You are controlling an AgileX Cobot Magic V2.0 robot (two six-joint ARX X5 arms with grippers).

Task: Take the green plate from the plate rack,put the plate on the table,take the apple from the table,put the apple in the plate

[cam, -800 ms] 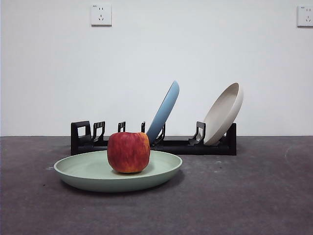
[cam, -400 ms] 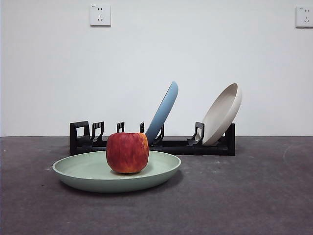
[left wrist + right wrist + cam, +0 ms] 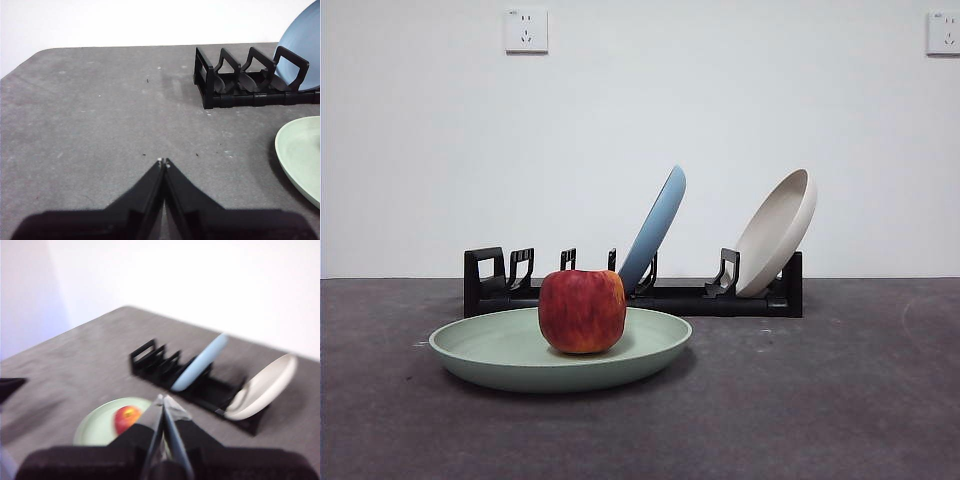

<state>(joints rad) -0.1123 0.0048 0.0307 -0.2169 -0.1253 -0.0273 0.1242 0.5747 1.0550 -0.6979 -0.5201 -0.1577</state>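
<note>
apple (image 3: pixel 582 311) on green plate (image 3: pixel 510 352), no legible writing

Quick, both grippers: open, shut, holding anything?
Left gripper: shut, holding nothing.
Right gripper: shut, holding nothing, raised above the table.

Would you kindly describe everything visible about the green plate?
The green plate is large, round and shallow, pale sage green with a matte finish and a raised rim. It lies flat on the dark grey table, in front of the black plate rack and apart from it. The red apple sits in it. No gripper touches it.
</note>
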